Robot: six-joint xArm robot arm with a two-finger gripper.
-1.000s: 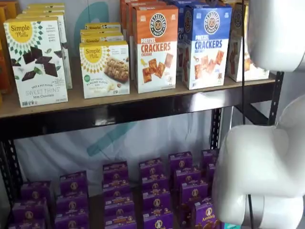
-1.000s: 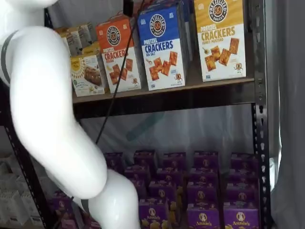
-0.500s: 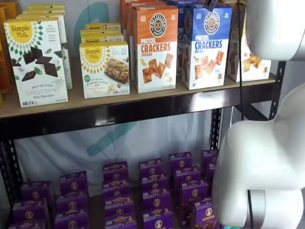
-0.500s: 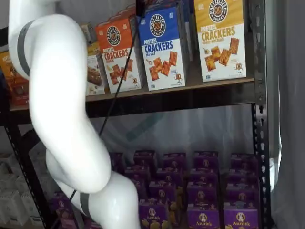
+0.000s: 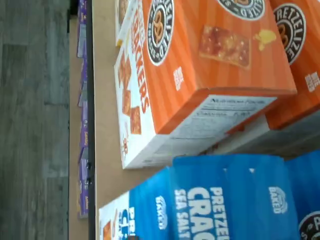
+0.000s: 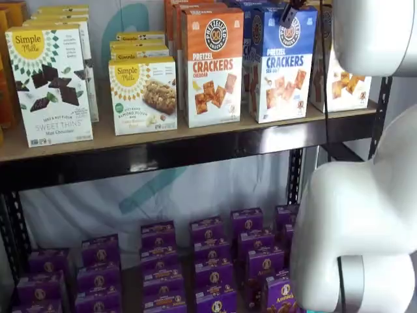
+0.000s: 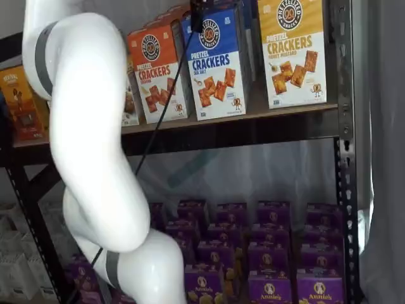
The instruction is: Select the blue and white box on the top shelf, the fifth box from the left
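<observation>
While your gripper (image 7: 197, 18) hangs at the top of the blue and white box (image 7: 217, 63), nothing is gripped yet.
You've got the sea salt pretzel cracker box standing upright at the front edge of the top shelf (image 6: 195, 140), between the orange cheddar box (image 6: 212, 65) and the yellow honey mustard box (image 7: 293, 50), face out so its blue top is easy to reach from above. Your black fingers (image 6: 288, 12) show only as a dark tip over that blue top in both shelf views; no gap is plain there, and the jaws look closed or nearly so, and empty. Your wrist view looks down on the blue top and the cheddar box just beside it, so you sit a touch toward the cheddar side, I'd judge.
</observation>
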